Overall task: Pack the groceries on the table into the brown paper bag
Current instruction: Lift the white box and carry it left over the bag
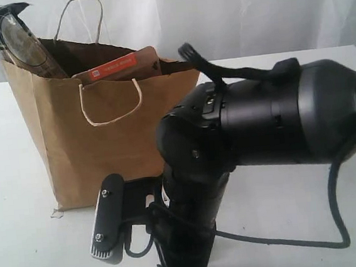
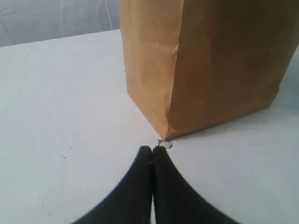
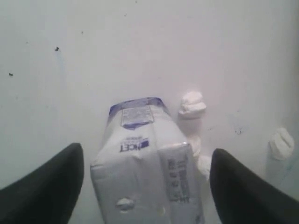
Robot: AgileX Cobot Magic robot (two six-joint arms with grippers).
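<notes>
Right gripper [image 3: 145, 157] spread wide, white carton [image 3: 145, 182] between.

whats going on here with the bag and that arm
A two-armed robot is packing groceries into the bag. The spaghetti packet and the pouch stick out of its top. The right hand is open either side of the carton on the table. The left hand is shut and empty high over the table.
</notes>
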